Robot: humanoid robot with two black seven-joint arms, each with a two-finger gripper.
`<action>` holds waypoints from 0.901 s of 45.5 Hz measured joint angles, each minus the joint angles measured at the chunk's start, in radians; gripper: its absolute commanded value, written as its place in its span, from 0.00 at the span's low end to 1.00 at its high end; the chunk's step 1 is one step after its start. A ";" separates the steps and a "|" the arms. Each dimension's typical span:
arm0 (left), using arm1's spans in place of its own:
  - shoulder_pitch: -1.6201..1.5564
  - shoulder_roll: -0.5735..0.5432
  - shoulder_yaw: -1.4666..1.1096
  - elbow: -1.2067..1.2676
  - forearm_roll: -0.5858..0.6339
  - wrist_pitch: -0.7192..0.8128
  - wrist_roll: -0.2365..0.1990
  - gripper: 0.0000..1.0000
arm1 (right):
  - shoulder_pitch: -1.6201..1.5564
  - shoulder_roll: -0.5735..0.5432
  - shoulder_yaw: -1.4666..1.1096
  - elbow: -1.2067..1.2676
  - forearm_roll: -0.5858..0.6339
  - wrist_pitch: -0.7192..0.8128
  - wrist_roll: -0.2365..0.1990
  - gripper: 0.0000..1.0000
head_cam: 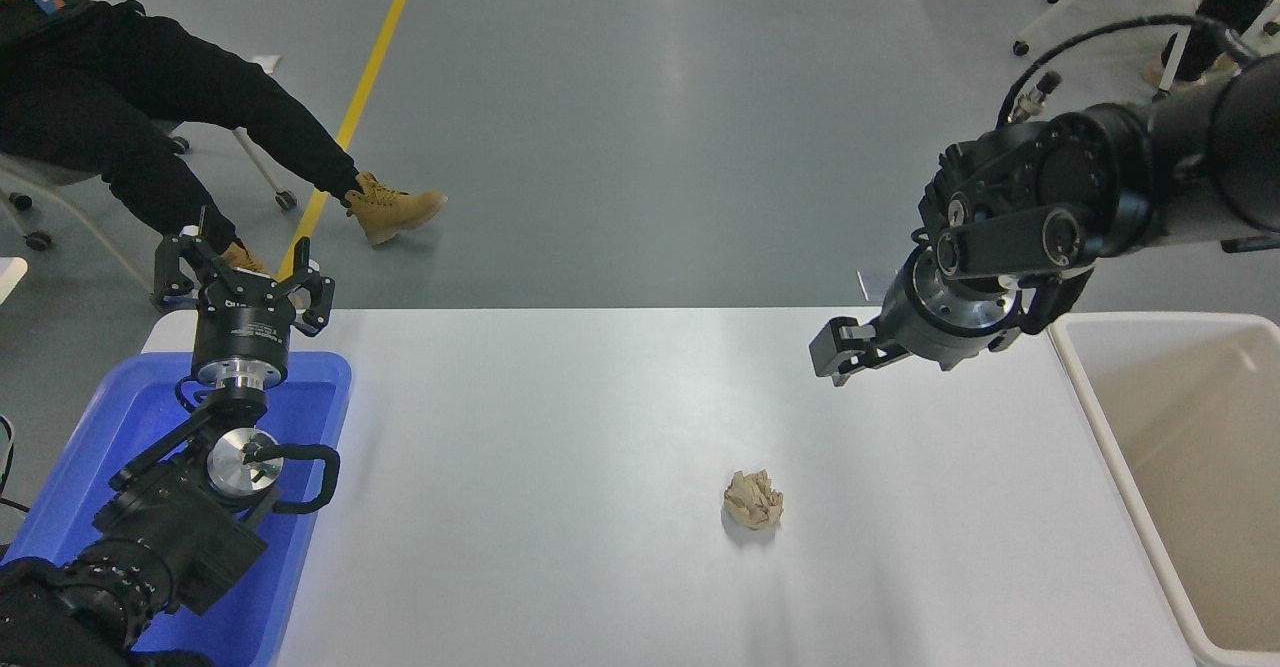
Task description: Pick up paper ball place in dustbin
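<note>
Your right tool (838, 351) hangs above the far right part of the tabletop (560, 547), well apart from the paper ball (753, 499) and carrying nothing; you see it side-on, so you cannot tell how far its jaws are parted. That ball sits loose on the tabletop, right of centre and towards you, nothing touching it; the dustbin (1100, 427) stands off the right edge, its beige inside showing nothing in the part you can see. Your left tool (243, 282) is parked over the blue tray (320, 377) at the lower left, fingers spread and empty.

Risks, as I judge them: the ball is light and crumpled, so a descent slightly off-centre could nudge it away rather than trap it; closing too high would pinch only a crease, and it might slip out on the way to the bin; coming down too far would press the fingertips into the tabletop.
</note>
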 measured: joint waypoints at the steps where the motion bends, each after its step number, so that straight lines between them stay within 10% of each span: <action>1: 0.000 0.000 0.000 0.000 0.000 0.000 0.000 0.99 | -0.010 0.000 0.004 -0.005 0.001 -0.007 0.000 1.00; 41: 0.000 0.000 0.001 0.000 0.001 0.000 0.000 0.99 | -0.450 0.005 0.189 -0.176 0.008 -0.333 0.001 1.00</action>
